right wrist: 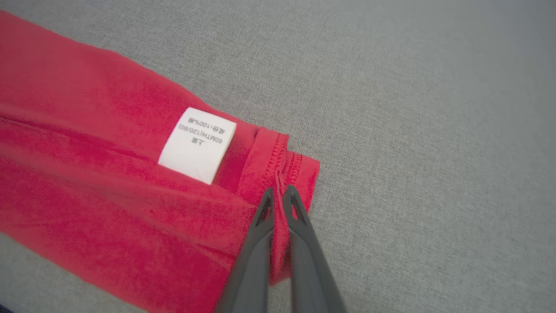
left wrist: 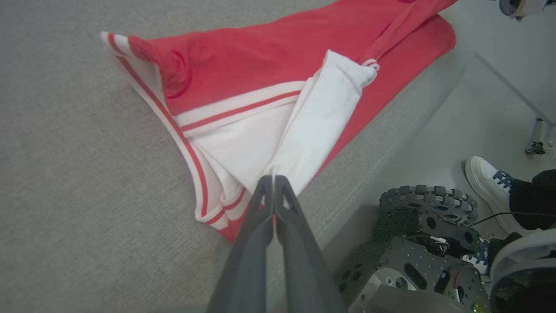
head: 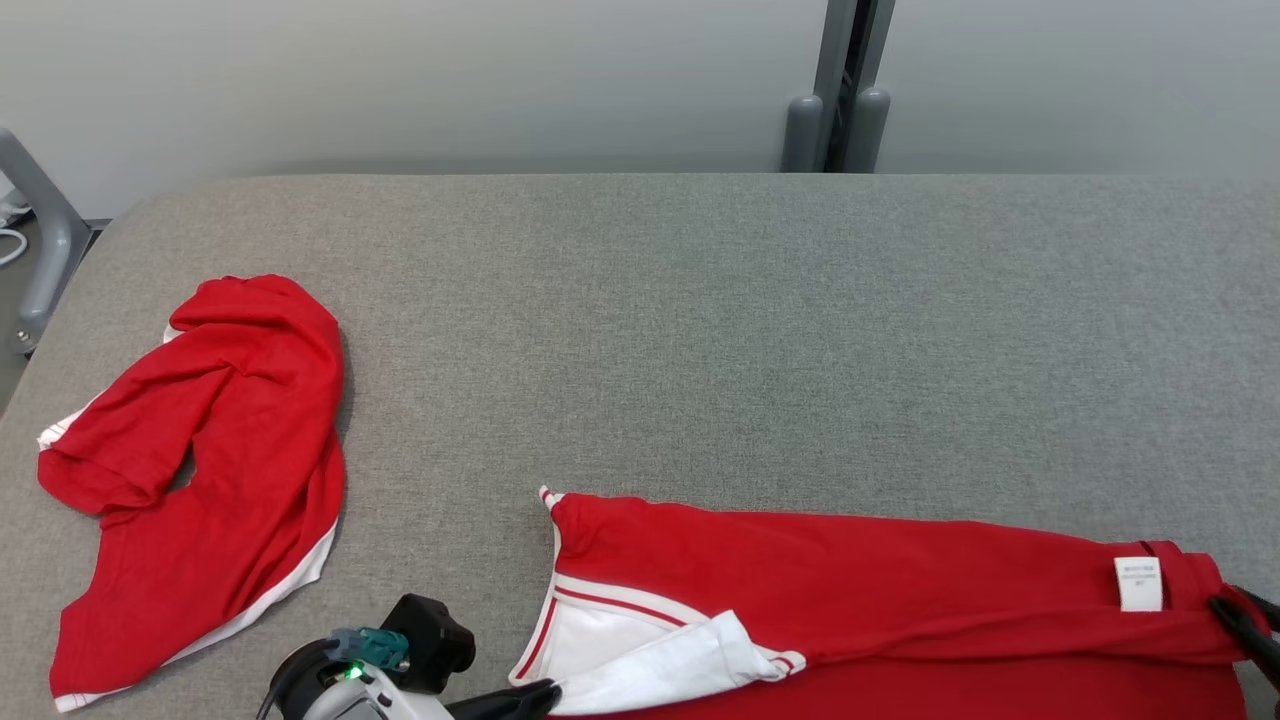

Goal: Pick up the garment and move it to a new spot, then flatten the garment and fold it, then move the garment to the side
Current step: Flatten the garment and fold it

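Grey fabric tabletop (head: 700, 330): your left gripper (left wrist: 273, 178) and right gripper (right wrist: 278, 191) clamp the red white-trimmed garment (head: 850, 580); pull both ends evenly.

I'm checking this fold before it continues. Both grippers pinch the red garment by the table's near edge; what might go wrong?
1. The left gripper pinches the white sleeve by its tip; it may slip free.
2. The garment lies along the near edge of the table and might slide off.
3. A person's shoe stands close to the robot's wheel.
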### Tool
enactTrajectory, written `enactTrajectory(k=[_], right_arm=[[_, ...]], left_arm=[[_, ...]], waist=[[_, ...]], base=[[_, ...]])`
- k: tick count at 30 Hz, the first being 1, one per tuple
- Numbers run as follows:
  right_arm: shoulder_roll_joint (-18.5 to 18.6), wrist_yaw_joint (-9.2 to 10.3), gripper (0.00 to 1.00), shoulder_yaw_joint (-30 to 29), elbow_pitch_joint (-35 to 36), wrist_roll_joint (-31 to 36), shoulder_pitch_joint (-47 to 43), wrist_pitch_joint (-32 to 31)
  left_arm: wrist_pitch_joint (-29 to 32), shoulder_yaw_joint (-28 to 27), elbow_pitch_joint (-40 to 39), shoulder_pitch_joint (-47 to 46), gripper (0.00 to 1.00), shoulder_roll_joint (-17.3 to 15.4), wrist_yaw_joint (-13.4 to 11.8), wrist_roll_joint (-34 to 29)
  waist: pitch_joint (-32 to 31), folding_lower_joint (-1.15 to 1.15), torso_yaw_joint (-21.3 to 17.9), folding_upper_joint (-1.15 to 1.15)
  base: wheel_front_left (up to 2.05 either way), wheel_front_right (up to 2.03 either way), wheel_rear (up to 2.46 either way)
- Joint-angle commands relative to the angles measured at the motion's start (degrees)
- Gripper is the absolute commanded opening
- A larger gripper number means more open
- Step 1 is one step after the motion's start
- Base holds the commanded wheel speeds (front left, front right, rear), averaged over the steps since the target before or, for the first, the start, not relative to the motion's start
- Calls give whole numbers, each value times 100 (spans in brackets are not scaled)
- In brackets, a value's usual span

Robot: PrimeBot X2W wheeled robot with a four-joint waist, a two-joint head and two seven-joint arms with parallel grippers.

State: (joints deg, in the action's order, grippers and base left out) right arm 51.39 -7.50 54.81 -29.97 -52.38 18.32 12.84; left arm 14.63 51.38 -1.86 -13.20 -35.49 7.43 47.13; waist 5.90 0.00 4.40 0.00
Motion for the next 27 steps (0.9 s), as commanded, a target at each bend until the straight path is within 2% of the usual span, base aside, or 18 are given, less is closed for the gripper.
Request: enactTrajectory(k=[1, 2, 3, 4, 5, 6, 8, 13, 17, 20, 22, 27], right_arm=[[79, 2, 100, 85, -49, -205, 117, -95], [95, 2, 100, 140, -80, -327, 148, -151], [101, 2, 100, 217, -92, -461, 169, -224], [101, 2, 100, 269, -102, -601, 187, -302], [110, 2, 100, 322, -114, -736, 215, -389], [143, 2, 100, 382, -109, -804, 254, -443], [207, 2, 100, 436, -135, -943, 358, -461], [177, 2, 100, 305, -329, -1148, 617, -38], [-4, 2, 100, -62, -528, -895, 848, 228], [-251, 2, 100, -894, -383, -340, 971, 245], [-509, 2, 100, -1656, -211, 183, 790, 243], [-1451, 2, 100, -3651, 569, 1513, 49, 246]], left_arm=[[51, 28, 9, -78, 0, -56, 3, 58], [78, 57, 0, -81, 0, -70, 3, 59], [108, 76, -4, -82, 7, -81, 3, 71], [147, 98, 3, -79, 34, -92, 3, 84], [178, 116, 2, -88, 49, -102, 3, 62], [192, 123, 7, -88, 71, -102, -7, 55], [169, 131, 10, -106, 100, -109, -54, -23], [-167, -55, 21, -179, 100, -38, -195, -122], [-812, -402, 103, -243, 100, 199, -514, -250], [-1399, -674, 231, -296, 100, 442, -741, -324], [-1839, -874, 390, -333, 100, 626, -930, -385], [-2809, -1386, 908, -348, 100, 1164, -1325, -447]], waist=[[-16, 0, -7, 0], [-24, 0, -12, 0], [-33, 0, -14, 0], [-41, 0, -16, 0], [-49, 0, -19, 0], [-57, 0, -21, 0], [-69, 0, -29, 0], [-96, 0, -50, 0], [-127, 0, -77, 0], [-132, 0, -128, 0], [-138, 0, -163, 0], [-168, 0, -276, 0]], base=[[0, 0, 0], [0, 0, 0], [0, 0, 0], [0, 0, 0], [0, 0, 0], [0, 0, 0], [0, 0, 0], [0, 0, 0], [0, 0, 0], [0, 0, 0], [0, 0, 0], [0, 0, 0]])
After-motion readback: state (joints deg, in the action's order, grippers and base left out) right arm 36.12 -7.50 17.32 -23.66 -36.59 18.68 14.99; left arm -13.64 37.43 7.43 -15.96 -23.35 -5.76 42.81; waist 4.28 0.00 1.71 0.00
